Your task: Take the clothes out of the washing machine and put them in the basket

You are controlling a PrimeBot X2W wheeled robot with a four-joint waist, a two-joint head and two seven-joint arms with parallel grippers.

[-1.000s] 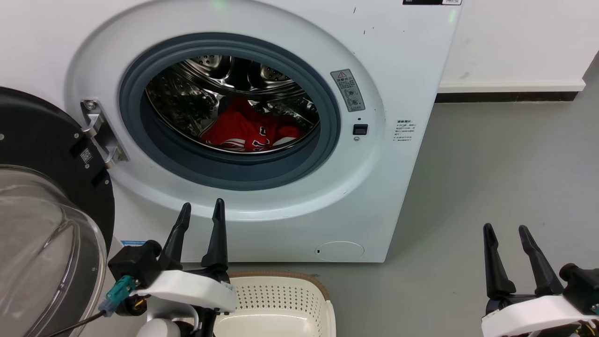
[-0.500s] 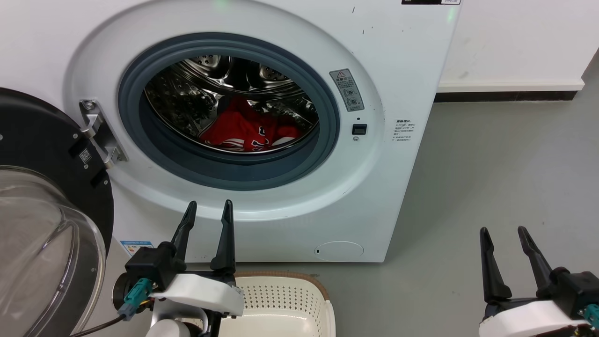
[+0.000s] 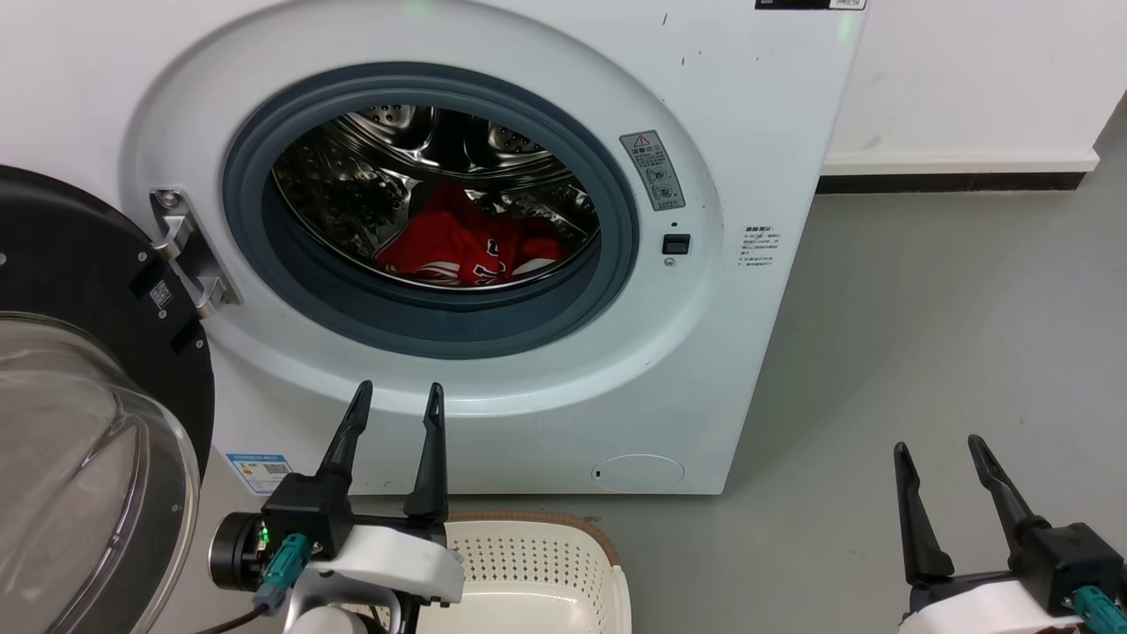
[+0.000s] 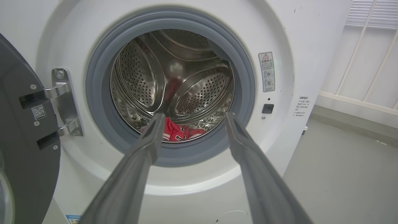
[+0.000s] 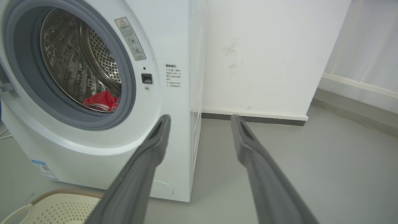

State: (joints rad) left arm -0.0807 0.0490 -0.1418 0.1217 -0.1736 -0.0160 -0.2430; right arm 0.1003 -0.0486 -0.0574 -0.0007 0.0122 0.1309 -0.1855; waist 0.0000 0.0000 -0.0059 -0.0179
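The white washing machine (image 3: 757,132) stands with its door swung open to the left. Red clothes (image 3: 458,246) lie at the bottom of its steel drum (image 3: 352,185), also seen as red clothes (image 4: 174,132) in the left wrist view and red clothes (image 5: 101,101) in the right wrist view. The cream basket (image 3: 528,572) sits on the floor below the opening. My left gripper (image 3: 398,392) is open and empty, in front of the machine below the grey seal (image 3: 423,330). My right gripper (image 3: 938,445) is open and empty over the floor to the machine's right.
The black-rimmed glass door (image 3: 79,423) hangs open at the left on its metal hinge (image 3: 189,255). Grey floor (image 3: 924,308) stretches to the right, bounded by a white wall with a skirting board (image 3: 960,163).
My left gripper has shifted a little to the right and lower in the head view. My right gripper has sunk slightly and drifted left. The clothes lie as before.
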